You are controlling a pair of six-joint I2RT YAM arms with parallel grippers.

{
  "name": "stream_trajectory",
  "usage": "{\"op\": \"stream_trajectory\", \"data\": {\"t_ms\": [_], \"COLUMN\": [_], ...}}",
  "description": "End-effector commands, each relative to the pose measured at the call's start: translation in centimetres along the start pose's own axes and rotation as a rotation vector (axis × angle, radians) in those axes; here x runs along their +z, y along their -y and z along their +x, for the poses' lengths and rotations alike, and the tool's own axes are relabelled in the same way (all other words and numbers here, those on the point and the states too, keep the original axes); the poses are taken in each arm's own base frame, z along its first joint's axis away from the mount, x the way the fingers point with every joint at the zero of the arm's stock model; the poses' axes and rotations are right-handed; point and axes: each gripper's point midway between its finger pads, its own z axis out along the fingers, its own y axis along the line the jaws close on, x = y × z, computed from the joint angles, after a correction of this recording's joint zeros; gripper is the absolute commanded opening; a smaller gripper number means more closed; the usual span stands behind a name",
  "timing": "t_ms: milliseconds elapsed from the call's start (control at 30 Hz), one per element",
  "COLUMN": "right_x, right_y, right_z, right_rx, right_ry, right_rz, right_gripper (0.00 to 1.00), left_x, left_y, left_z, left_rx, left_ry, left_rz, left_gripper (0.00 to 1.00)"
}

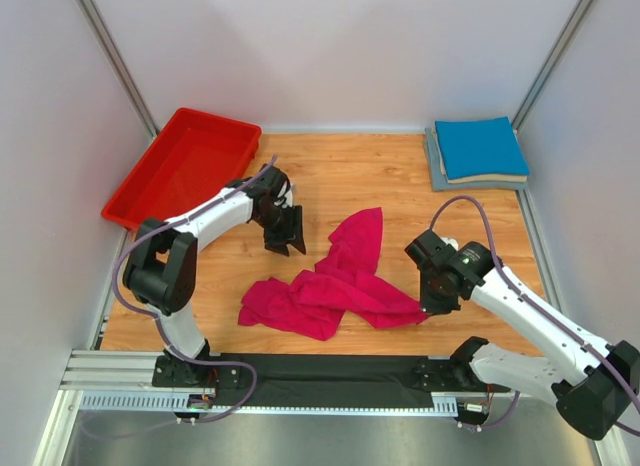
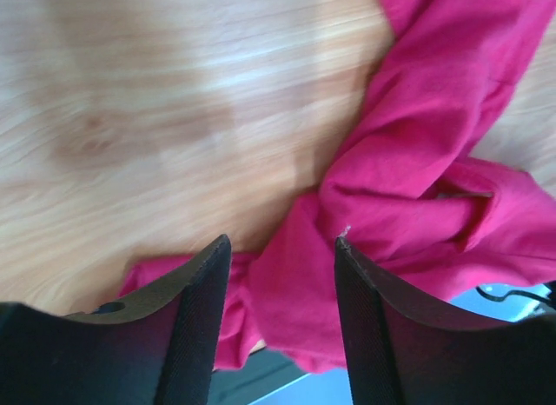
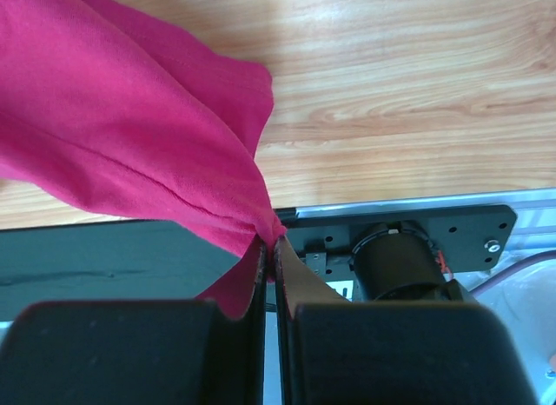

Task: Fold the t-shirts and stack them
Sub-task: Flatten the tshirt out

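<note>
The magenta-pink t-shirt [image 1: 335, 281] lies crumpled in the middle of the wooden table. My right gripper [image 1: 430, 312] is shut on the shirt's right corner [image 3: 252, 215], near the table's front edge. My left gripper [image 1: 287, 248] is open and empty, hovering just left of the shirt's upper part; in the left wrist view the shirt [image 2: 417, 188] shows between and beyond its fingers [image 2: 195, 318]. The blue t-shirt [image 1: 480, 148] lies folded on top of a folded grey one [image 1: 436, 168] at the back right corner.
A red plastic bin [image 1: 185, 166] stands at the back left. White walls with metal posts close in the table. A black strip and metal rail [image 1: 330, 371] run along the front edge by the arm bases.
</note>
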Motion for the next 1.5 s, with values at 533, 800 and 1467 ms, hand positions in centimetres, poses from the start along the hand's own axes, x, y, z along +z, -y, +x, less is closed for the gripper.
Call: {"op": "stream_trajectory", "data": {"t_ms": [533,800,1467], "right_x": [0.0,-4.8,-1.1], "right_y": [-1.2,1.4,-1.2], "right_z": [0.2,-7.4,-5.2], "right_rx": [0.061,0.062,0.165], "right_ry": [0.023,0.191,-0.011], "right_rz": [-0.094,0.059,-0.084], "right_gripper": [0.0,0.0,0.08], "left_x": [8.5,1.3,-3.4], "left_y": [12.6,8.6,1.3], "left_z": [-3.1,-7.7,-2.5], "left_rx": [0.242,0.102,0.037], "left_ry": [-0.107,0.034,0.049], "left_rz": [0.271,-0.05,-0.24], "left_gripper": [0.46,0.0,0.09]}}
